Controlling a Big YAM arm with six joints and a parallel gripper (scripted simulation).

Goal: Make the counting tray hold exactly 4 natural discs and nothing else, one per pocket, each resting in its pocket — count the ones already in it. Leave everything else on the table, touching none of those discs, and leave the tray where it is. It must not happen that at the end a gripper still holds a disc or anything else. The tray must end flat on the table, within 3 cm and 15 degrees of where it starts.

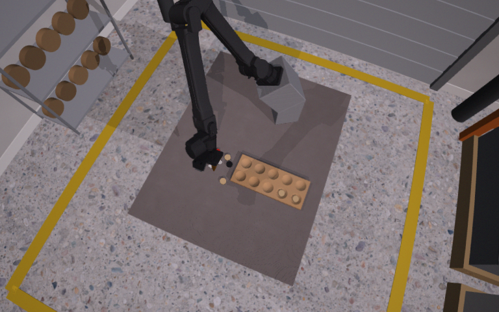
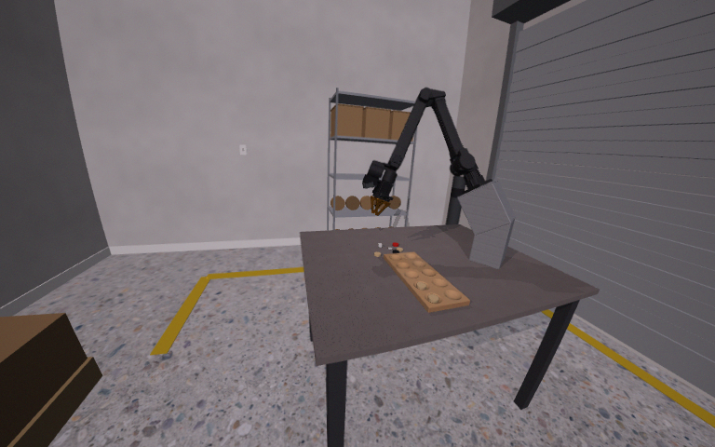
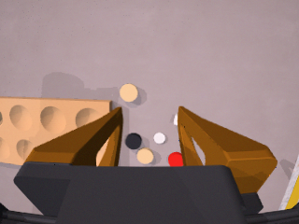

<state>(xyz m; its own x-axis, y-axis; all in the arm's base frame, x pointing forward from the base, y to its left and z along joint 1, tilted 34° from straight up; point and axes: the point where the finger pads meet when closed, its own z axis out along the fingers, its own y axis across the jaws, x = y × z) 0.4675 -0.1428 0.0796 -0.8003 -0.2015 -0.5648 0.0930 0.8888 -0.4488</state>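
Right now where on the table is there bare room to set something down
Bare room: the wide stretch between the tray and the table's near edge, and the left side. Crowded: the tray's far end, where loose discs cluster under the open pincer, and the corner by the grey box.

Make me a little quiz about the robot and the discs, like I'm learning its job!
1. How many discs lie in the tray right now?
2. True or false: the pincer is holding a disc.
3. Which colour of loose disc is NOT on the table? A) red B) black C) blue

Key:
1. Two, side by side at one end.
2. False. It hangs open above the loose discs, with nothing between its fingers.
3. C.
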